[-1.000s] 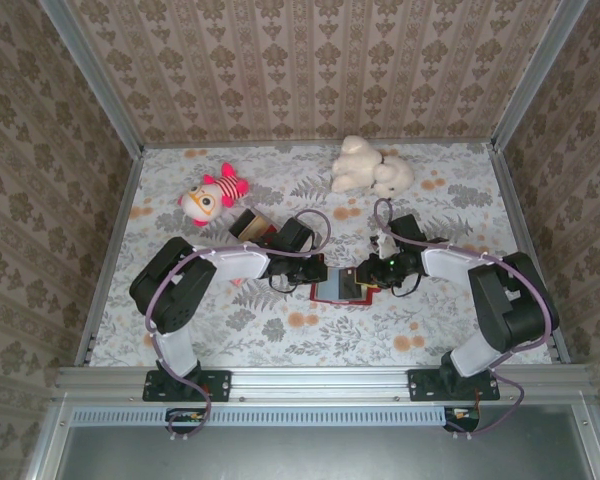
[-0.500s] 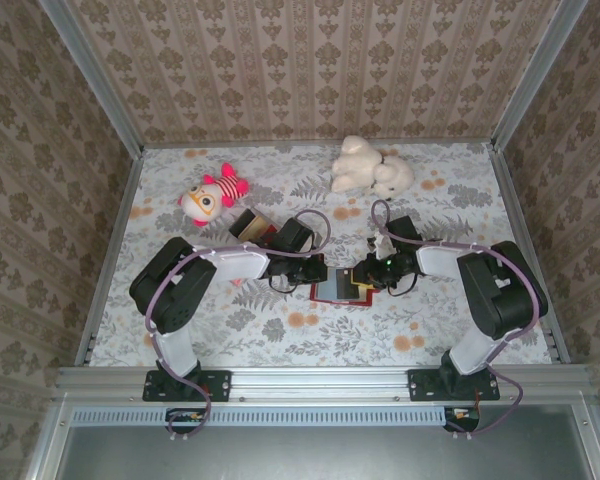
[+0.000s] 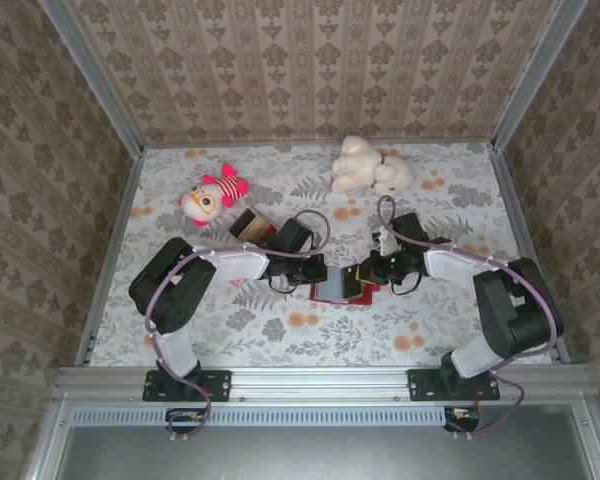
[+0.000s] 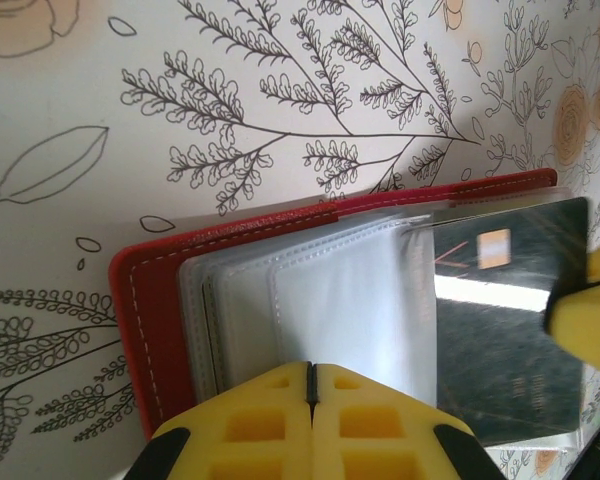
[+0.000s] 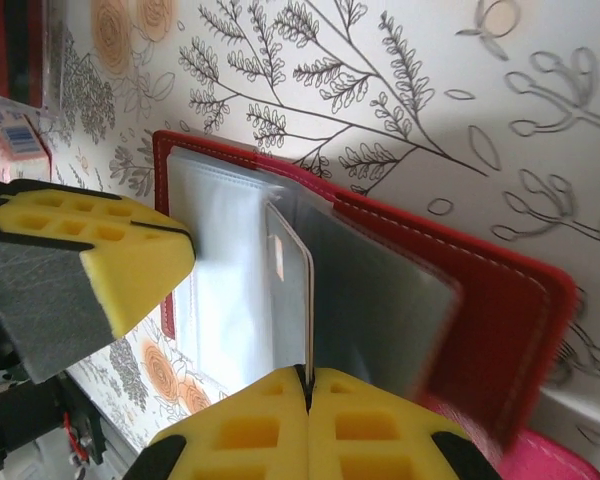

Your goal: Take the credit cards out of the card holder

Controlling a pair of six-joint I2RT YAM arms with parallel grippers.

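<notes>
The right fingers (image 5: 250, 425) are pinched shut on the edge of a dark credit card (image 4: 505, 330) rising between them from the card holder (image 5: 520, 290), which lies open on the tabletop (image 4: 80, 100) just beyond their tips; the left fingers (image 4: 260, 425) are closed together, bearing on its clear sleeves. I'd draw the card straight along its pocket, away from the left fingers, while those pin the holder flat.
</notes>
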